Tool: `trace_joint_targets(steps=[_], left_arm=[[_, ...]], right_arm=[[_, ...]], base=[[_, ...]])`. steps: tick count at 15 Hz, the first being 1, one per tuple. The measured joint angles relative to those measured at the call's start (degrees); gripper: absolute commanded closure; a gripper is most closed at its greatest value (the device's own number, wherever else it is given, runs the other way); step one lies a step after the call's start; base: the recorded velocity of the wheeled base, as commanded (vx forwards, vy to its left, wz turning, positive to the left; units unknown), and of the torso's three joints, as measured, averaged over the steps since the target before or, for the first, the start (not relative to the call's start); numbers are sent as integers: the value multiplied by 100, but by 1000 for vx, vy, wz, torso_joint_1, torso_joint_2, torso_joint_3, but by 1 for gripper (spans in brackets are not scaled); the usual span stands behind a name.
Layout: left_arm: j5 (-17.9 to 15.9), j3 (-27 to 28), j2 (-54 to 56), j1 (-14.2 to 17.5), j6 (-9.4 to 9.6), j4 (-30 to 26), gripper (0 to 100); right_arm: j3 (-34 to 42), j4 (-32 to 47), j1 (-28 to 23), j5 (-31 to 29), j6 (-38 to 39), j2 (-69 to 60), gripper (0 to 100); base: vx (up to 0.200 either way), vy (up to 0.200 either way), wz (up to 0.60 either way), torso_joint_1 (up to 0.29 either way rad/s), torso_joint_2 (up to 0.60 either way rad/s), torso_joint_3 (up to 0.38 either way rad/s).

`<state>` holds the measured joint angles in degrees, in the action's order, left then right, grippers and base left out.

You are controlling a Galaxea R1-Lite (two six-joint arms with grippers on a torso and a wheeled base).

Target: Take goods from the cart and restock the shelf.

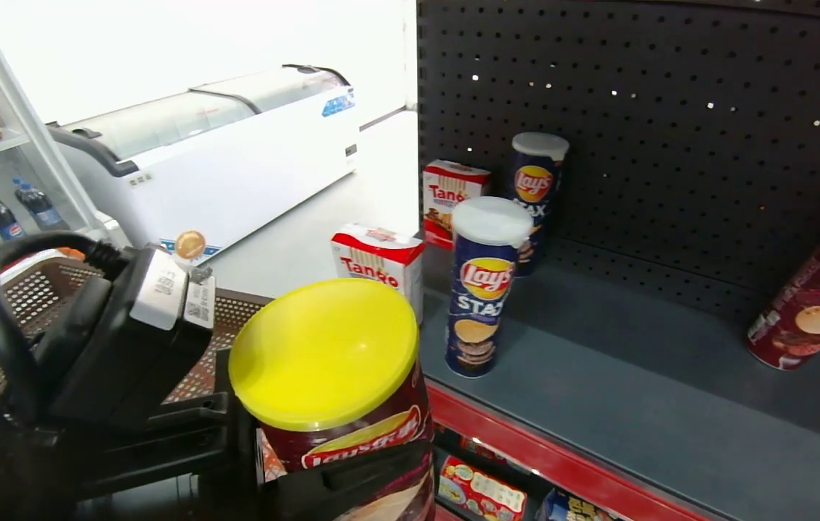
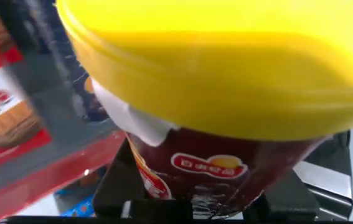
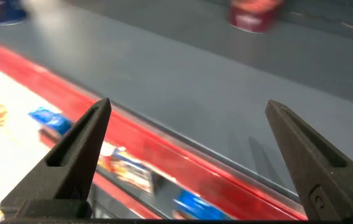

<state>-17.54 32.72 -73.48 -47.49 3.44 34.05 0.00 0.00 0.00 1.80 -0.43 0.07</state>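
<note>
- I am gripping a tall maroon crisp canister with a yellow plastic lid [image 1: 330, 376] in my left gripper [image 1: 323, 474]. Its fingers are clamping the body below the lid, and the canister is riding roughly upright between the brown mesh cart [image 1: 26, 289] and the grey shelf [image 1: 634, 376].
- My right gripper [image 3: 187, 106] is hanging with its jaws spread wide and nothing between them, above the shelf's red front lip [image 3: 182, 155].
- As I am judging it, the step in hand is the carry: the canister is out of the cart but not yet set down.
- Two blue canisters with white lids [image 1: 482, 289] are standing at the shelf's left end beside two red-and-white boxes [image 1: 381, 264]. A second maroon canister [image 1: 815, 297] is standing upright in front of the black pegboard [image 1: 670, 108] at the far right.
- The next move is calling for a lift over the red lip, passing clear of the nearer blue canister and the nearer box.
- I am aiming for the bare grey stretch in the middle — lowering until the base is sitting flat, and only then opening my fingers, since a tall canister let go while tilted is likely to topple.
</note>
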Motion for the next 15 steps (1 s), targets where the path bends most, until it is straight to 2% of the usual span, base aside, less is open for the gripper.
trace_joint_targets(steps=[8, 15], left_arm=[[-40, -28, 17, -5, -5, 13, 100], [-46, -30, 48, 26, -11, 9, 100]], right_arm=[[0, -2, 2, 0, 0, 0, 0], [0, 0, 0, 0, 0, 0, 0]], base=[[0, 0, -600, 2, 2, 2], [0, 0, 0, 0, 0, 0]])
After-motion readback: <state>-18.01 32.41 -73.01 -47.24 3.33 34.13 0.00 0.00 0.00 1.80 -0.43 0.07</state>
